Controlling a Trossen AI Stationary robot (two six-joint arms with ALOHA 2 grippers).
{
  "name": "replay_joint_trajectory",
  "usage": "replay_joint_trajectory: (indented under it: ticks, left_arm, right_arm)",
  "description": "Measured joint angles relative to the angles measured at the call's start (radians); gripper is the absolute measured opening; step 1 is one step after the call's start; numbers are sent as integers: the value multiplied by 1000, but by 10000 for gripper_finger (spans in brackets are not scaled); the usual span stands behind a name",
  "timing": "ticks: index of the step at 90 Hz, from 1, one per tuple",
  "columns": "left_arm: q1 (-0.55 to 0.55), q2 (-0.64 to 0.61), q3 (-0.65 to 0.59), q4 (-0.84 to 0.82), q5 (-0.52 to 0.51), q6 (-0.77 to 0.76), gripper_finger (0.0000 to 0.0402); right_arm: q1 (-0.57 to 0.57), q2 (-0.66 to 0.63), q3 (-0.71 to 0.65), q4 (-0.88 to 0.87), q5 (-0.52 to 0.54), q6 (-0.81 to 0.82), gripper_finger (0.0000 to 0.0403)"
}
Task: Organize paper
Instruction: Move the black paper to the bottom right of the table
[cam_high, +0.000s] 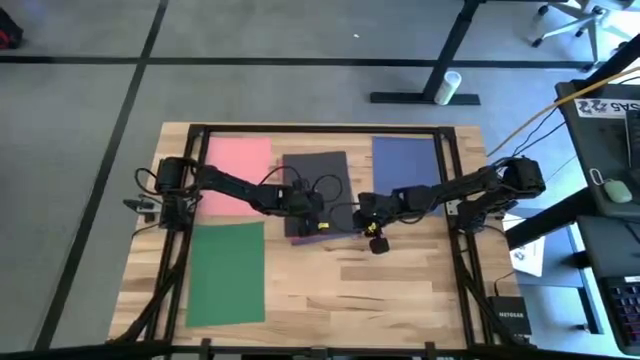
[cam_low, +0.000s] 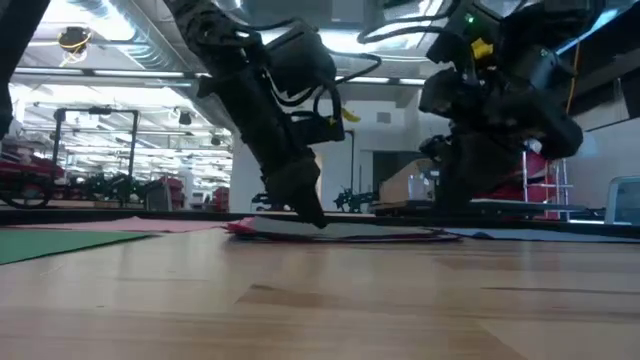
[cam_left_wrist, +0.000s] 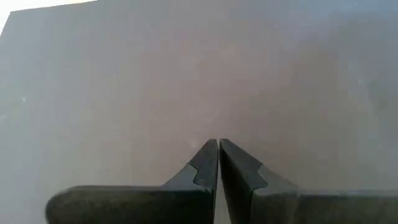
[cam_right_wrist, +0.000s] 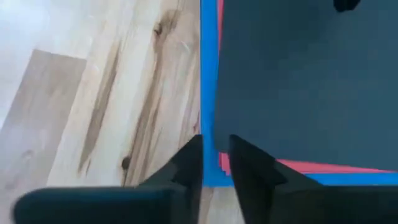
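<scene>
Paper (cam_high: 318, 180) stack center; L gripper (cam_left_wrist: 218, 149) pressing, R gripper (cam_right_wrist: 214, 149) maybe pinching edge

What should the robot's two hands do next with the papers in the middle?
Probably the right gripper should nudge the stack's edge square. In its wrist view, blue and red sheets poke out from under the dark grey sheet. The left gripper, fingers together, seems to pin that sheet.

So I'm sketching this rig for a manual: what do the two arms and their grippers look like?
Both arms are dark, jointed and slim, with loose black cables looping near the wrists. The left gripper has two flat, dark, wedge-shaped fingers. The right gripper has the same fingers, and a yellow marking sits near its wrist.
</scene>
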Motion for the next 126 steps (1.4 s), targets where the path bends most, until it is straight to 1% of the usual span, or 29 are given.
replay_joint_trajectory:
  ticks: [12,29,53,60,67,77,82,118,126]
  left_arm:
    - [0,0,0,-1,-1,-1,0]
    - [1,0,0,-1,-3,-3,0]
    - [1,-1,0,-2,-3,-9,0]
    - [1,-1,0,-3,-3,-9,0]
    - [1,-1,0,-3,-3,-9,0]
    - [1,-1,0,-3,-3,-9,0]
    - [1,-1,0,-4,-2,-9,0]
    - [1,-1,0,-5,-3,-12,0]
    - [1,-1,1,-5,-3,-12,0]
  right_arm:
    - [0,18,0,13,16,2,119]
    - [-1,32,0,15,17,-2,116]
    - [-1,84,-1,41,18,-22,98]
    - [-1,85,-1,38,33,-23,87]
    - [-1,85,-1,39,47,-23,68]
    - [-1,85,-1,40,61,-23,21]
    - [-1,85,-1,42,61,-24,7]
    - [0,80,-1,44,44,-21,1]
    - [0,78,-1,56,75,0,1]
